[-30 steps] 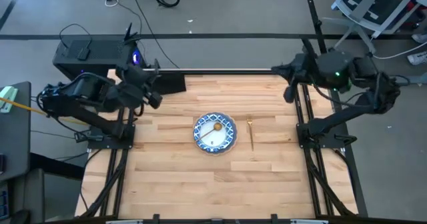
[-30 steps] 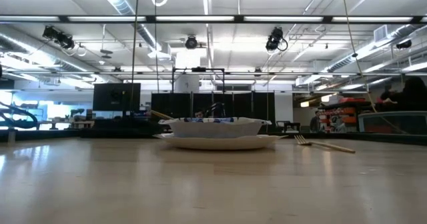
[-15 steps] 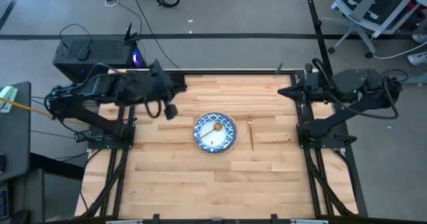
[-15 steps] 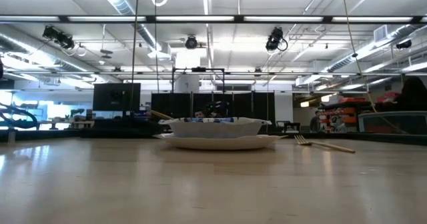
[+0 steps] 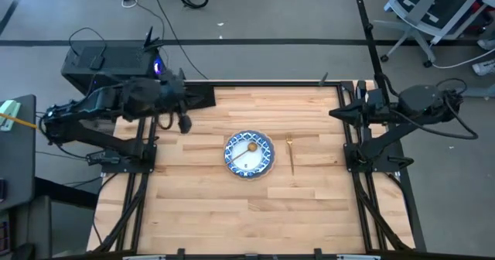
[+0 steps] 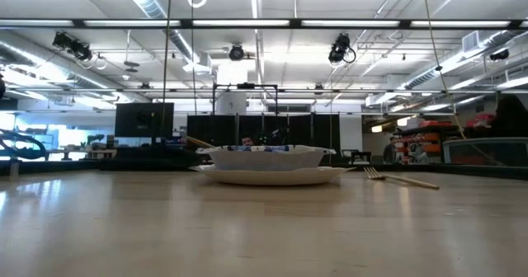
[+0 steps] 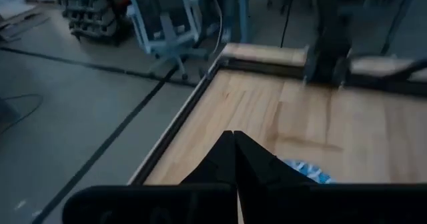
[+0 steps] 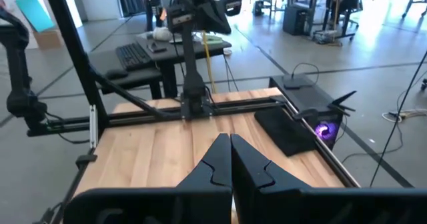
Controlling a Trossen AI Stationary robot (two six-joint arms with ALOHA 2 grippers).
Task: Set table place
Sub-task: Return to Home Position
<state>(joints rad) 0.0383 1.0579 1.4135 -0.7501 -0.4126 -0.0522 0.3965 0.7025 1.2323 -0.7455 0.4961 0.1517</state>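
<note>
The light butcher-block table [image 5: 201,206], built of narrow planks and edged by black metal rails, carries a place setting at its middle while both dark arms are folded back over its far corners. The left arm reaches in from its side rail, elbow bent, with the left gripper [image 5: 185,123] hanging over the wood near the far left corner. Its wrist view shows the two dark fingers pressed together to a point, holding nothing. The right arm is tucked along the opposite rail, and the right gripper [image 5: 337,113] sits at the table's far right edge, pointing inward. Its fingers are likewise closed tip to tip and empty.

A round blue-grey plate [image 6: 272,176] lies flat at the centre, and the smaller blue-and-white patterned dish [image 5: 249,153] sits on it. Only the low view shows the dish's raised, flaring rim above the plate's shallow lip. A black cloth napkin [image 5: 199,97] lies flat in the far left corner, partly under the left arm from above. The right wrist view shows it whole, as a matte dark rectangle beside a black box [image 5: 100,63] with a purple light. A thin gold fork [image 5: 291,153] lies straight on the bare wood just right of the plate, apart from it. A gold spoon [image 5: 250,147] rests inside the dish.
</note>
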